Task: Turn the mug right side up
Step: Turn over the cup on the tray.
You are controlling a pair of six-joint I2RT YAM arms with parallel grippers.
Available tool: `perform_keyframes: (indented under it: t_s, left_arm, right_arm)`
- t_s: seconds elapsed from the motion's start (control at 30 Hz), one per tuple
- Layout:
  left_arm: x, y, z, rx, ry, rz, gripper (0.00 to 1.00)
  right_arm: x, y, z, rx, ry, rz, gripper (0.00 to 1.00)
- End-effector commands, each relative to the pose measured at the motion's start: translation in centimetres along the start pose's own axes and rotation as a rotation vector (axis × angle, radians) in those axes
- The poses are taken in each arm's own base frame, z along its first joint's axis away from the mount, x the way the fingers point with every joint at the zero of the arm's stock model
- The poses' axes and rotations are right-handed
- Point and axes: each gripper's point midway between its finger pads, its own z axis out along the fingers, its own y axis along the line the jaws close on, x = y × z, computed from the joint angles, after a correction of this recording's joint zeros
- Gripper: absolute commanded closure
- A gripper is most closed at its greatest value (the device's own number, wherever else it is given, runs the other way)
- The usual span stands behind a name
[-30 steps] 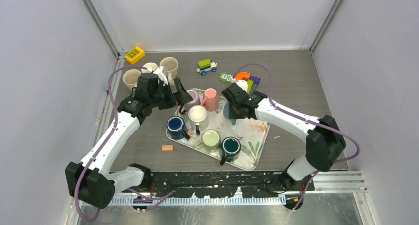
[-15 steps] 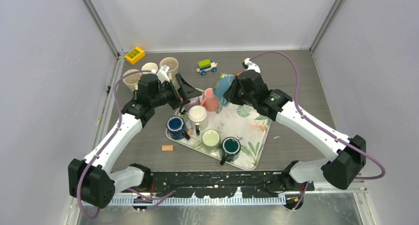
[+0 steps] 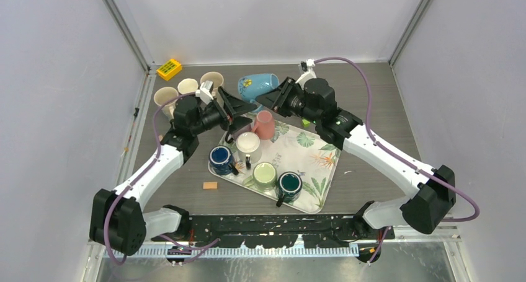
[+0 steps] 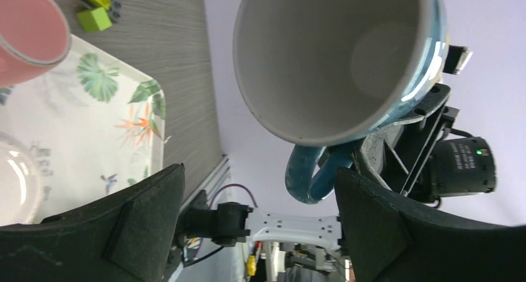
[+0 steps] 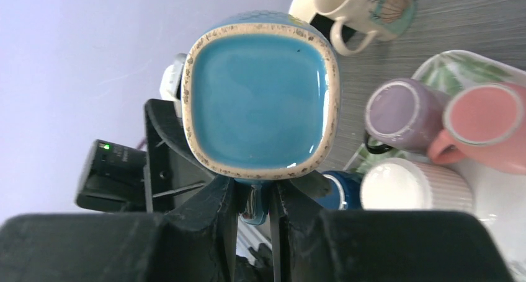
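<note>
A grey wood-grain bench stands between pale lilac walls, with a leaf-print tray at its middle. Off the tray's 12 o'clock edge, my right end effector is pinched narrow on the handle of the blue mug, holding it on its side clear of the bench. Its mouth faces 9 o'clock, toward my left end effector, whose jaws gape wide. The glaze is glossy blue, the inside pale grey, and the squarish base is rimmed in speckled bare clay.
</note>
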Motion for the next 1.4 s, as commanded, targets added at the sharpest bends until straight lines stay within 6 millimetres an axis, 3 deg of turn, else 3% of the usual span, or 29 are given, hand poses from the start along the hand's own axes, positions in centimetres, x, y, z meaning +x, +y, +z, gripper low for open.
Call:
perform_keyframes:
  t_s: [0.0, 0.13, 0.47, 0.93, 1.37]
  left_arm:
    - [-0.2, -3.4, 0.0, 0.176, 0.009, -0.057, 0.1]
    - [-0.5, -4.1, 0.3, 0.239, 0.013, -0.111, 0.16]
    - [-0.6, -4.5, 0.6, 0.28, 0.033, -0.157, 0.44]
    - [-0.7, -5.9, 0.0, 0.342, 0.035, -0.165, 0.44]
    - [-0.8, -6.1, 0.1, 0.341, 0.033, -0.147, 0.6]
  right_arm:
    - [-2.6, 6.1, -0.4, -0.257, -0.064, 0.067, 0.99]
    - [-2.4, 6.3, -0.3, -0.292, -0.046, 0.099, 0.99]
    - [-2.6, 5.7, -0.1, -0.33, -0.034, 0.152, 0.99]
    - [-2.4, 4.5, 0.6, -0.371, 0.006, 0.233, 0.99]
    - [-1.5, 5.2, 1.0, -0.44, 0.073, 0.293, 0.99]
